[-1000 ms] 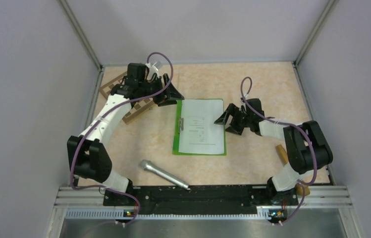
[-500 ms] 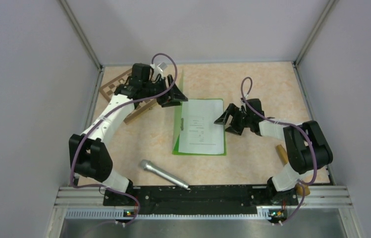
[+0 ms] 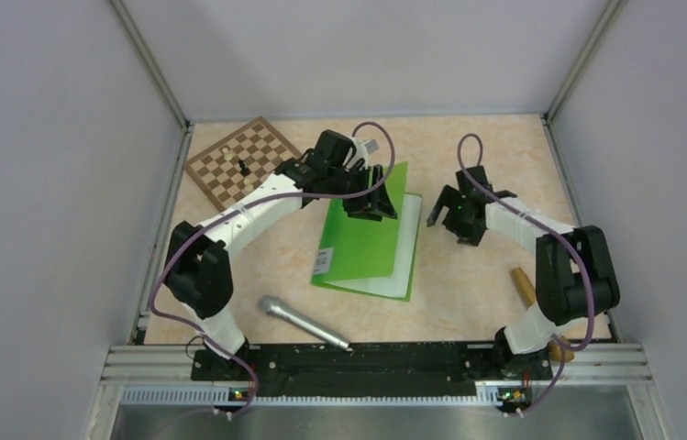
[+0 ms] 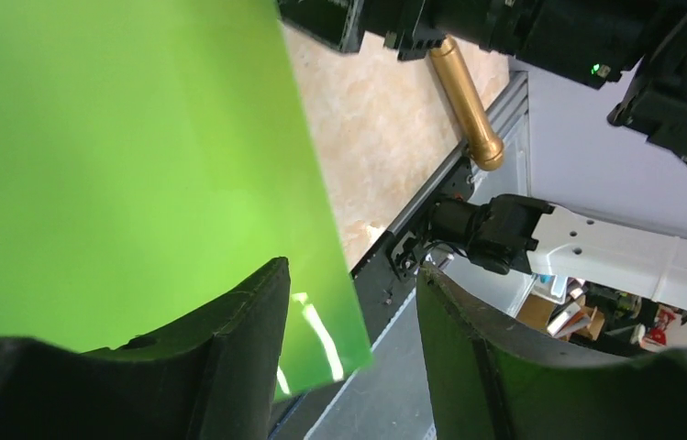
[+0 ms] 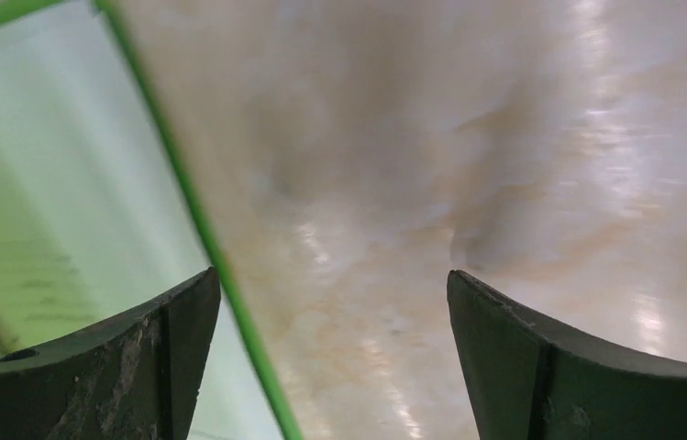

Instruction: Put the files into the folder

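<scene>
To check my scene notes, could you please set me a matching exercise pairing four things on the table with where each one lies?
Things:
1. chessboard
2. green folder
3. microphone
4. tan cylinder

Places:
A. near edge of the table, left of centre
B. far right side
C. far left corner
D. middle

Pairs: 1-C; 2-D; 3-A; 4-B
</scene>
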